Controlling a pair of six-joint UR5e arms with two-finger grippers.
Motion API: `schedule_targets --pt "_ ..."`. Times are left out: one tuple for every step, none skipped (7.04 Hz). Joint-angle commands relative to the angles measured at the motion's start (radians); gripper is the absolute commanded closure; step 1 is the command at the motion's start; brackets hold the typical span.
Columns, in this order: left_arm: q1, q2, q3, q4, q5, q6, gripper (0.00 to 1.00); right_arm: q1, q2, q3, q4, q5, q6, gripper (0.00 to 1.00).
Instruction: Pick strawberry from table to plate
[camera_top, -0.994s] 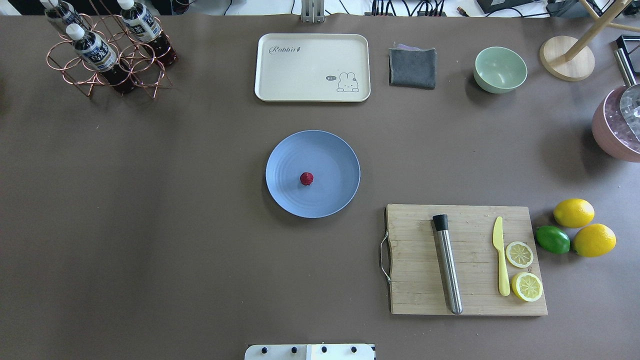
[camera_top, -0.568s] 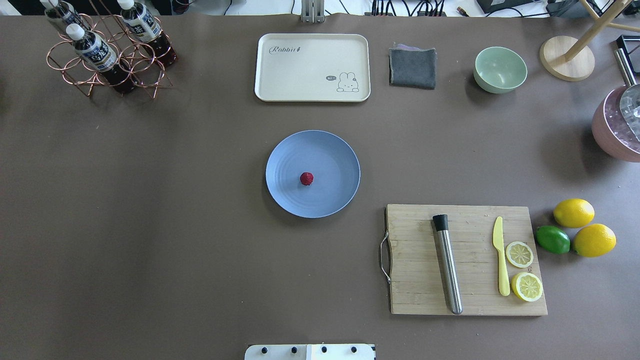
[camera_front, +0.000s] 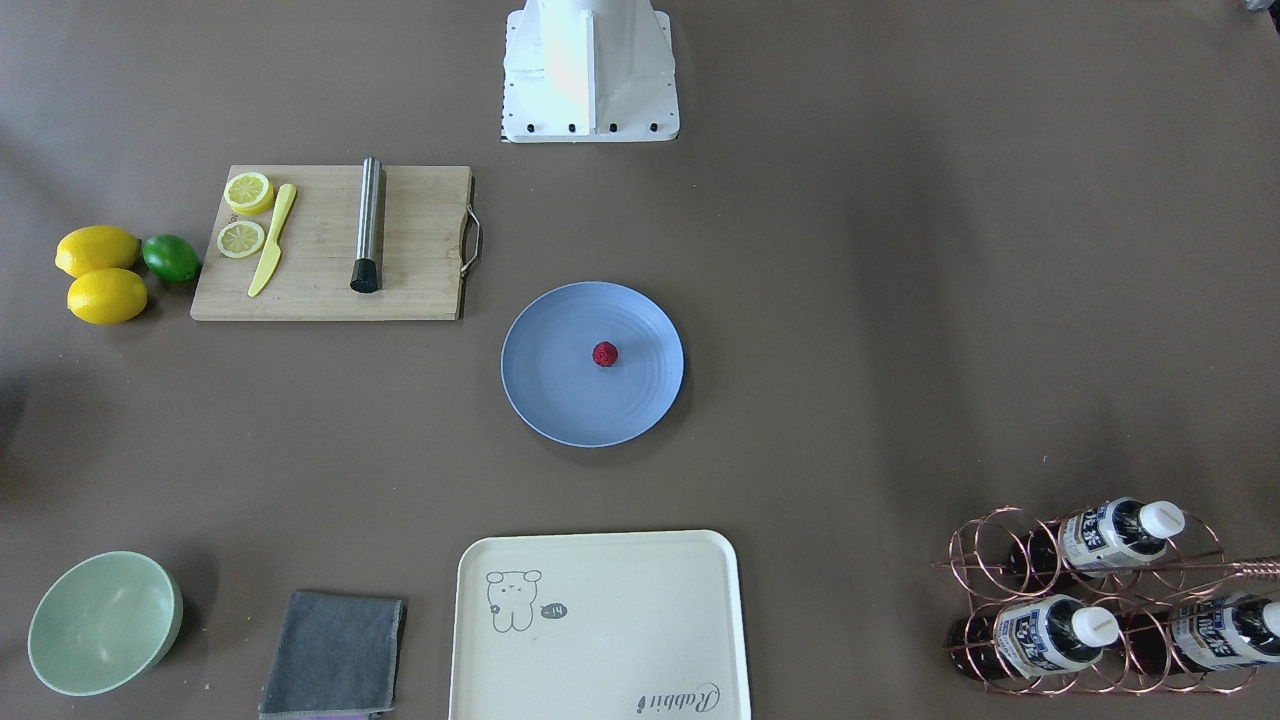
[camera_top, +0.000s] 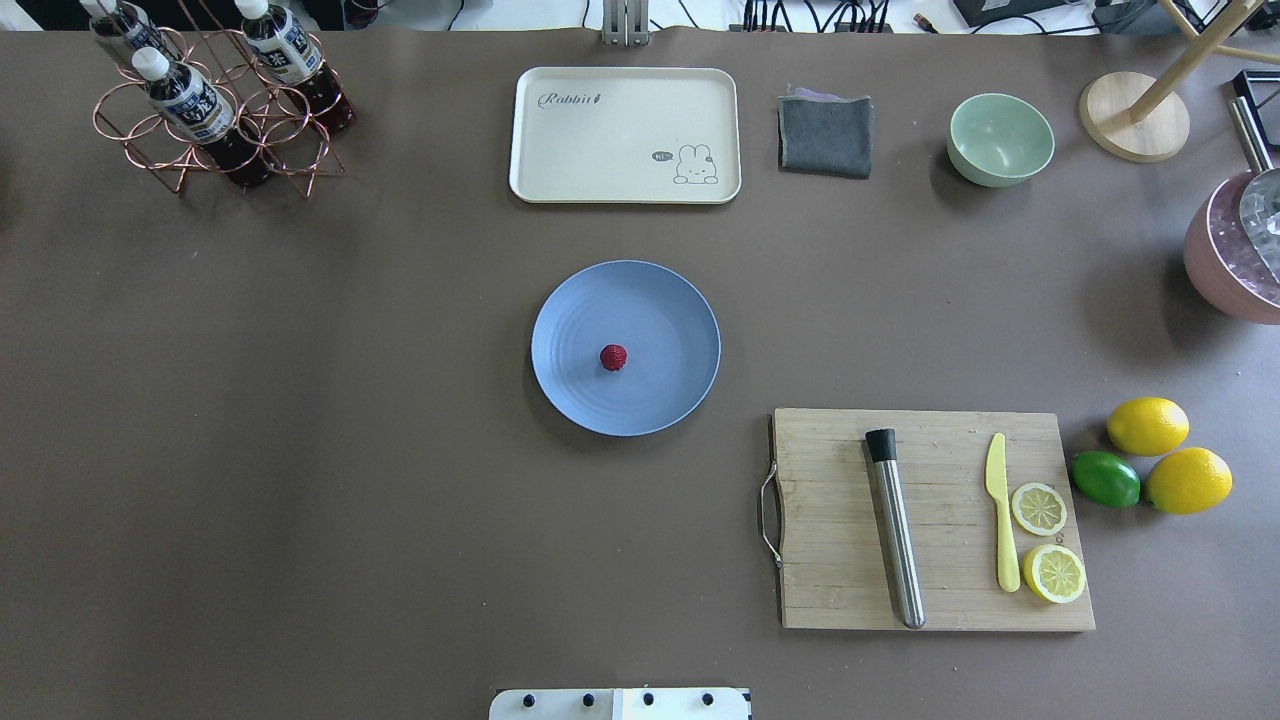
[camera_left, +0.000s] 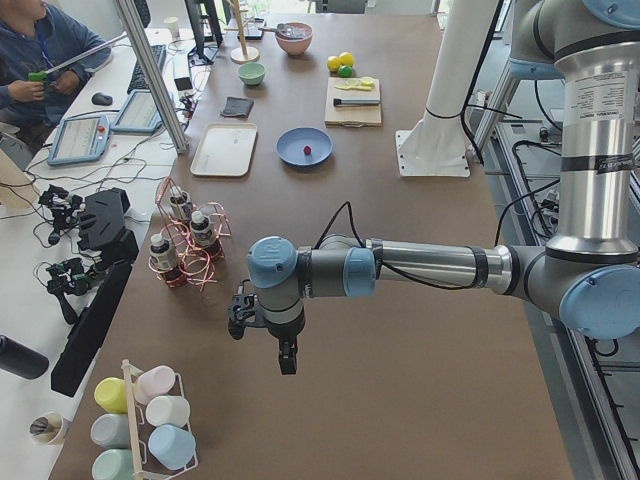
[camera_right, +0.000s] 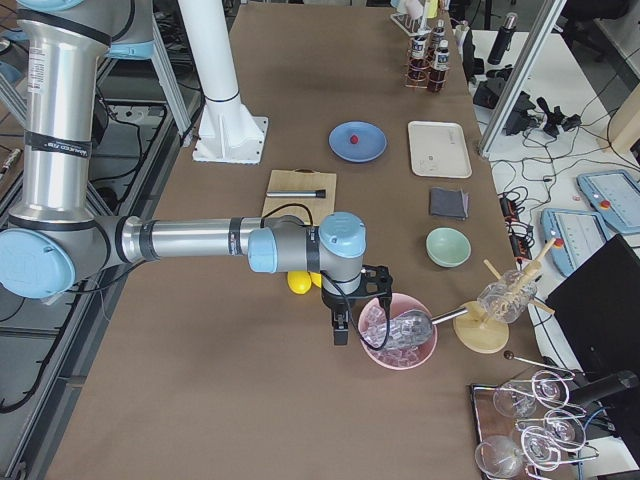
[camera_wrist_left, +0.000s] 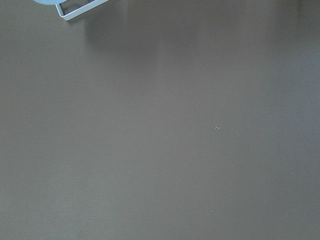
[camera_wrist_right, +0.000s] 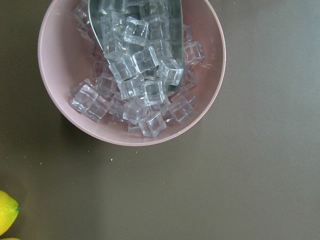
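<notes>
Strawberry (camera_top: 613, 357) sits near centre of blue plate (camera_top: 665, 300) on worktop (camera_top: 300, 420). My left gripper (camera_left: 286, 359) and right gripper (camera_right: 341, 331) hang well away; whether parted or together, I cannot tell.

My brown bench (camera_top: 300, 400) carries the blue plate (camera_top: 670, 310) at centre, cream tray (camera_top: 600, 140) beyond it, cutting board (camera_top: 820, 520) near right.
</notes>
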Motion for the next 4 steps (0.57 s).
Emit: schedule_targets --pt "0.001 -0.001 0.001 -0.002 0.000 0.000 0.00 0.000 -0.001 0.000 0.001 0.000 0.000 0.00" --pt "0.001 -0.001 0.003 -0.002 0.000 0.000 0.00 0.000 -0.001 0.000 0.001 -0.002 0.000 0.00" --pt "0.001 -0.001 0.004 -0.002 0.000 -0.002 0.00 0.000 -0.001 0.000 0.001 -0.002 0.000 0.00" --pt "0.001 -0.001 0.007 -0.002 0.000 0.000 0.00 0.000 -0.001 0.001 0.001 -0.002 -0.002 0.00"
